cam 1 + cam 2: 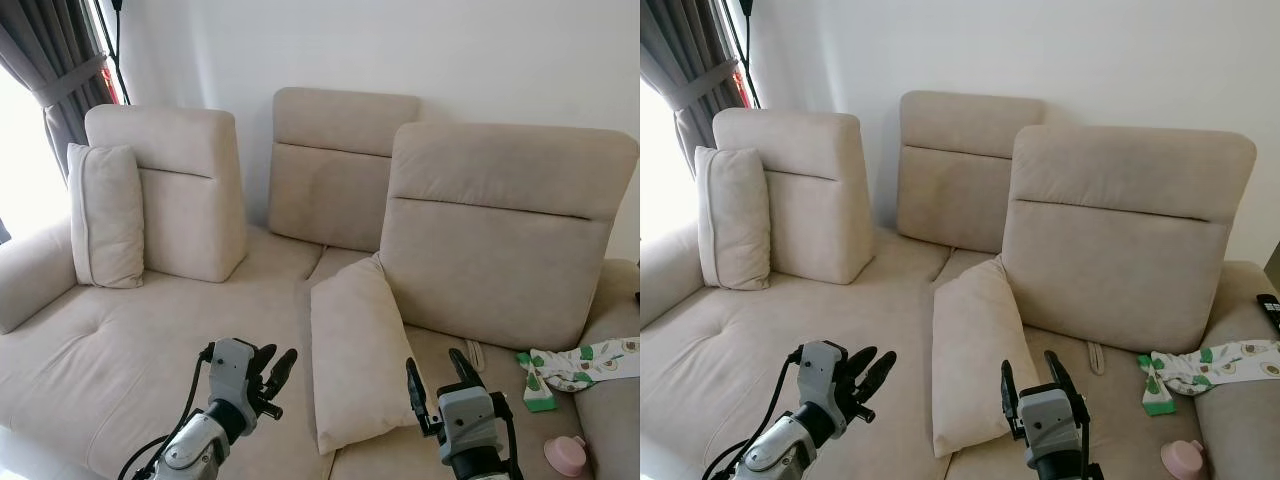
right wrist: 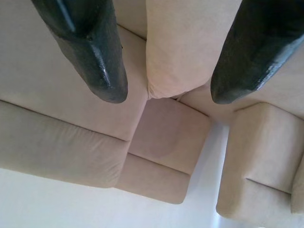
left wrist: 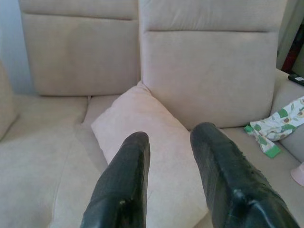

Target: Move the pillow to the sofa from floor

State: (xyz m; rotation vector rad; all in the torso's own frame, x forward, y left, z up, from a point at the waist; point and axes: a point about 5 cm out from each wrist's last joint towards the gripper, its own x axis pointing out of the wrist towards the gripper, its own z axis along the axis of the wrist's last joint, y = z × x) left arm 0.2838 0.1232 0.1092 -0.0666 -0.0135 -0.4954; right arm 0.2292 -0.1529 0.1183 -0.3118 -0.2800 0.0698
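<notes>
Left eye view is showing the pillow [image 1: 357, 350] lying on the sofa [image 1: 130, 350] seat, leaning against a backrest. It is sitting between the left gripper [image 1: 272, 372] and right gripper [image 1: 437, 380], touching neither. Both grippers are hovering with fingers spread apart, holding nothing.

Head stereo pair looks forward and down from above sofa [image 1: 150, 350] seat, both eyes sharing same scene, right eye shifted slightly. Both take in back cushions, wall, curtain [image 1: 60, 70] at far left. Left wrist camera sights along own black fingers [image 3: 123, 190], close over pillow [image 3: 147, 142], facing backrest. Right wrist camera, close, appears inverted, fingers [image 2: 90, 52] framing same pillow's corner and backrests.
</notes>
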